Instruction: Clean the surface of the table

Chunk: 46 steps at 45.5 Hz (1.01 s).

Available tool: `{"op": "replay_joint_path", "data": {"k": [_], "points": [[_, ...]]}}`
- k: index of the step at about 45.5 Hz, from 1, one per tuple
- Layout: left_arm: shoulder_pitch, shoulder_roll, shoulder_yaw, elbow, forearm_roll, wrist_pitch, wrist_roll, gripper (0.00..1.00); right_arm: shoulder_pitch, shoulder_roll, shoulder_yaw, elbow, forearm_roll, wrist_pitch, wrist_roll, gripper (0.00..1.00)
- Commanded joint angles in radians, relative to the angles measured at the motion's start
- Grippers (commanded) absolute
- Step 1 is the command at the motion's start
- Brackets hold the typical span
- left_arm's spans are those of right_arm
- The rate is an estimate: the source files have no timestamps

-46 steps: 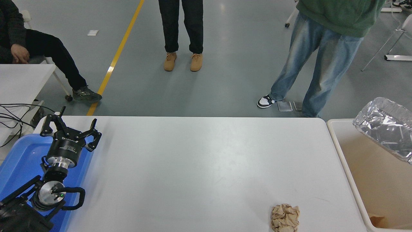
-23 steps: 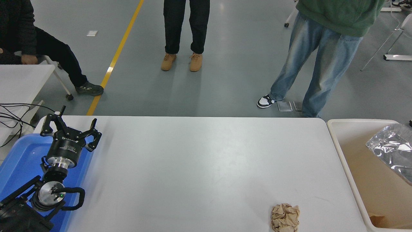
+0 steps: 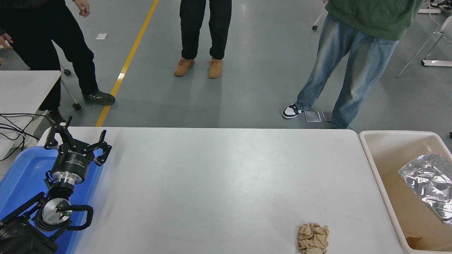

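One crumpled paper ball [image 3: 313, 238] on table surface [image 3: 219, 183], one foil tray [image 3: 429, 185] in bin [image 3: 379, 169]

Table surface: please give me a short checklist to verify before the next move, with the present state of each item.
1. Table surface free of rubbish: not ok, a crumpled brown paper ball lies near the front edge.
2. Beige bin at the table's right ready to receive it: ok, room beside the foil tray inside.
3. Left gripper out of the way: ok, open over the blue tray.
4. Right gripper: cannot tell, out of view.
5. People's hands off the table: ok.
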State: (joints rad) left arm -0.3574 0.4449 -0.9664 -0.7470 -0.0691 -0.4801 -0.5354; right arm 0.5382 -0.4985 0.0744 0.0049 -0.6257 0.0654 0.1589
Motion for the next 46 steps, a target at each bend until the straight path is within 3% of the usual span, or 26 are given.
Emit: {"op": "replay_joint_path", "data": {"k": [1,41,44,46], "points": [[0.000,0.000,0.000,0.000,0.000,0.000,0.000,0.99,-0.009,0.046,-0.025,-0.008,0.058,-0.047,-0.006,0.00],[0.000,0.000,0.000,0.000,0.000,0.000,0.000,0.99,0.002,0.107,-0.025,-0.009,0.104,-0.203,-0.084,0.01],[0.000,0.000,0.000,0.000,0.000,0.000,0.000,0.99,0.002,0.107,-0.021,-0.009,0.104,-0.213,-0.085,0.38],[0.000,0.000,0.000,0.000,0.000,0.000,0.000,0.99,0.003,0.107,-0.024,-0.009,0.104,-0.223,-0.085,0.53]]}}
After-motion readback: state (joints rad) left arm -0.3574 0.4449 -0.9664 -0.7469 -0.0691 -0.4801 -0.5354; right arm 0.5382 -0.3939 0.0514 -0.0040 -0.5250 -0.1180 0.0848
